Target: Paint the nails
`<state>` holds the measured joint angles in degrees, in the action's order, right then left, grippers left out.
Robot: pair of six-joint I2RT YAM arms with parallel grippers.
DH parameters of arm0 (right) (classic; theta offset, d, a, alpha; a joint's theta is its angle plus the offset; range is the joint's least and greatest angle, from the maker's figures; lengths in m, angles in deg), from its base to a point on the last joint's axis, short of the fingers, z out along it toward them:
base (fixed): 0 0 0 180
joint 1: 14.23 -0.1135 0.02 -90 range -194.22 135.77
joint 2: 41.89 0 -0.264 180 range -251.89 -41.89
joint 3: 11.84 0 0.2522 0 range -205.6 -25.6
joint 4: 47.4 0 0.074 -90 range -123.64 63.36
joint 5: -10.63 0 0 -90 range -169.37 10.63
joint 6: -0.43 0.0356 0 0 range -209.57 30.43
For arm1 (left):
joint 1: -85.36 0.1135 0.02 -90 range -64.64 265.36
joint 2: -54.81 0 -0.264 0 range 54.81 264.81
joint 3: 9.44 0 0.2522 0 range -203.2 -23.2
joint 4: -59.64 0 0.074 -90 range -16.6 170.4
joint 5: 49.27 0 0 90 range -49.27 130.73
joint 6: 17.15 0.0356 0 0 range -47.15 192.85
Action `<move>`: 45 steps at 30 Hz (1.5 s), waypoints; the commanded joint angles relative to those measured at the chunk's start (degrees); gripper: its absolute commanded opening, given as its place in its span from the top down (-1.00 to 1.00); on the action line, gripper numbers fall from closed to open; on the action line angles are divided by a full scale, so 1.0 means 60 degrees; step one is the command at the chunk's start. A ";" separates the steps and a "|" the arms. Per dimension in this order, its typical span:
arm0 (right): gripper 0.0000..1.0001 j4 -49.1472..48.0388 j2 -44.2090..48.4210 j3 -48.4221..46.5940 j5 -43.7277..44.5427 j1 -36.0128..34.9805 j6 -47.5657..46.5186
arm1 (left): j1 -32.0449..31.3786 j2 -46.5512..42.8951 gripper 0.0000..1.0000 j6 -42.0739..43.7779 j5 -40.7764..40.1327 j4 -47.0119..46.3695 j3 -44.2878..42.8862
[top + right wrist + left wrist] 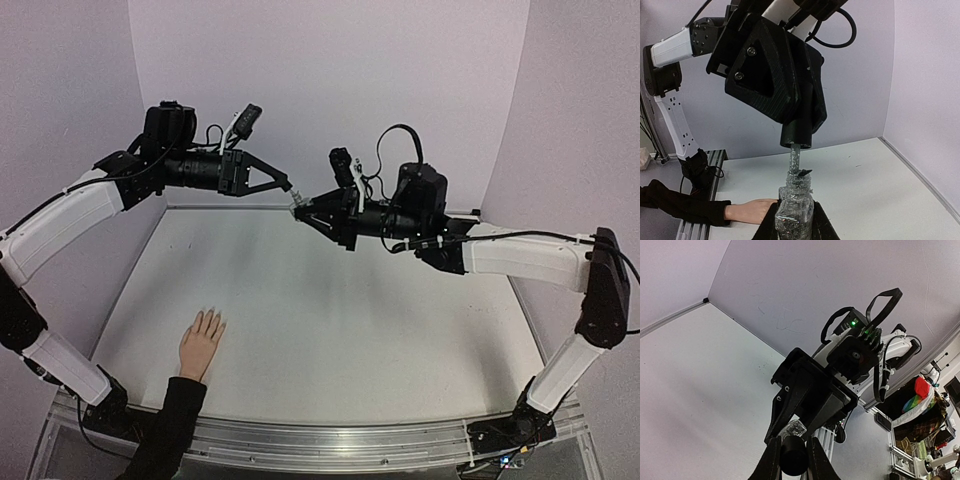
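Hand [201,343] flat on bench [350,320], near left, nails [210,316] pointing away; paint state too small to tell. Left jaws clamped on cap [793,456]; brush [795,157] hangs just above neck of bottle [795,212]. Right jaws clamped on bottle, mid-air. Step, judged: brush out, not yet at hand. Next: brush must travel down-left to 1 nail, light touch.

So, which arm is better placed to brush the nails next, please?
Left: the left tool grips the brush cap, and the mannequin hand lies on its side; the right tool holds the bottle.
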<state>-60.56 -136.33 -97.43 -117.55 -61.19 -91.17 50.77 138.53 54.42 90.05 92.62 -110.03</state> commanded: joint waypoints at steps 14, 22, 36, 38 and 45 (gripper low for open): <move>1.00 -0.0328 -0.0326 -0.1004 -0.0219 -0.0112 0.0081 | -0.0258 0.0436 1.00 0.1004 -0.0355 0.1603 -0.1109; 1.00 -0.0277 -0.0383 -0.1125 -0.0200 -0.0129 0.0075 | -0.0370 0.0453 1.00 0.1158 -0.0530 0.1810 -0.1195; 1.00 -0.0138 -0.0749 -0.1953 0.0894 -0.0170 -0.0017 | -0.1334 0.1556 1.00 0.2585 -0.2882 0.4799 -0.2866; 1.00 -0.0203 -0.0698 -0.2035 0.1495 -0.0241 -0.0173 | -0.1377 0.1565 1.00 0.2509 -0.3155 0.4848 -0.2856; 1.00 -0.1350 -0.0565 -0.1822 0.3600 -0.0784 -0.0857 | -0.1442 0.1672 1.00 0.1325 -0.4199 0.4436 -0.2759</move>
<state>-53.85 -141.11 -104.45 -104.92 -63.27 -93.71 45.23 146.38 67.02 66.61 115.99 -126.59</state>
